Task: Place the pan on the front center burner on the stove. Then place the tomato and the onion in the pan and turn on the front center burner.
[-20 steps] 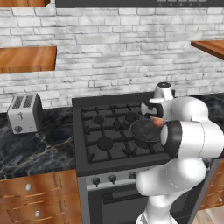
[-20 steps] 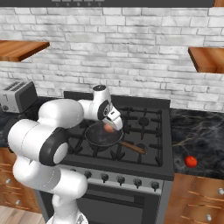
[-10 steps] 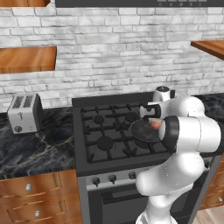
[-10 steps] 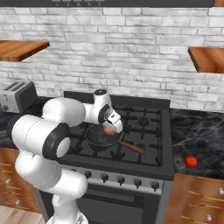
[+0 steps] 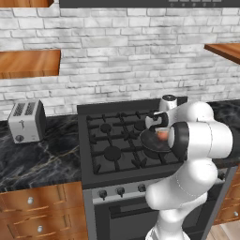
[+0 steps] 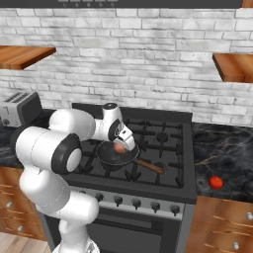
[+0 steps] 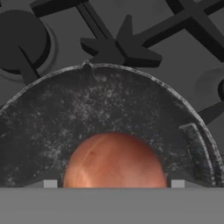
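Dark grey round frying pan point(image 5: 154, 141) on black gas stove point(image 5: 112, 145), right of centre, pinkish-tan onion point(image 5: 162, 135) inside. Right base: glossy red tomato point(image 6: 215, 182) on right marble counter point(image 6: 222, 163); two-finger gripper point(image 6: 122, 144) over onion. Hand view: jaws spread wide, gripping the onion

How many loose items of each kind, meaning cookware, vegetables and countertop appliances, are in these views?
Cookware: 1, the round dark grey frying pan with wooden handle on the black gas stove.
Vegetables: 2, the pinkish-tan round onion in the pan, and the small bright red tomato on the dark marble counter.
Appliances: 1, the silver toaster.
Total: 4
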Robot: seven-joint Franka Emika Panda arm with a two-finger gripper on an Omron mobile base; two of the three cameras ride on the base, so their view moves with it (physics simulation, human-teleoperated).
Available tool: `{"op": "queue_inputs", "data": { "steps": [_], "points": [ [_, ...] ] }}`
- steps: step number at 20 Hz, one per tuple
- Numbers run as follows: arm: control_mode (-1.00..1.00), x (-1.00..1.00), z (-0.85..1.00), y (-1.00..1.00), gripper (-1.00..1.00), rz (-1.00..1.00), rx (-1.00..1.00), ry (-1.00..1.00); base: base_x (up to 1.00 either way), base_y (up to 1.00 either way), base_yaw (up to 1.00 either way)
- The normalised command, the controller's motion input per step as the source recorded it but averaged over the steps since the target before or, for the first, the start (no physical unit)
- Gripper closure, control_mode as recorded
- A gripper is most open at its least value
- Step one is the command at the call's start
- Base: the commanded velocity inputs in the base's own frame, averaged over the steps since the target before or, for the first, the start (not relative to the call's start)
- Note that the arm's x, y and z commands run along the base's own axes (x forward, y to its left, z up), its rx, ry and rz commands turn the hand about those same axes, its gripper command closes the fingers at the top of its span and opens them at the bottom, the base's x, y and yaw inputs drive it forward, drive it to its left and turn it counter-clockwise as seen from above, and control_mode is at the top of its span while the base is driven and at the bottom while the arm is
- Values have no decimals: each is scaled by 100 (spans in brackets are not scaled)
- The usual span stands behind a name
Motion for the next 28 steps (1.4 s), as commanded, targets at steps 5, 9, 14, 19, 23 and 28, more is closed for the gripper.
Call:
{"op": "queue_inputs", "data": {
  "steps": [5, 9, 14, 19, 23, 28],
  "points": [
    [-100, 0, 0, 0, -100, 1, 0, -1, 0, 0, 0],
    [-100, -3, 10, 0, -100, 0, 0, -3, 0, 0, 0],
    [-100, -19, 44, -2, -100, 0, 0, -6, 0, 0, 0],
    [-100, -45, 62, -29, -100, 0, 0, -4, 0, 0, 0],
    [-100, -39, 55, -44, -100, 0, 0, -1, 0, 0, 0],
    [-100, -30, 31, -61, -100, 0, 0, 0, 0, 0, 0]
  ]
}}
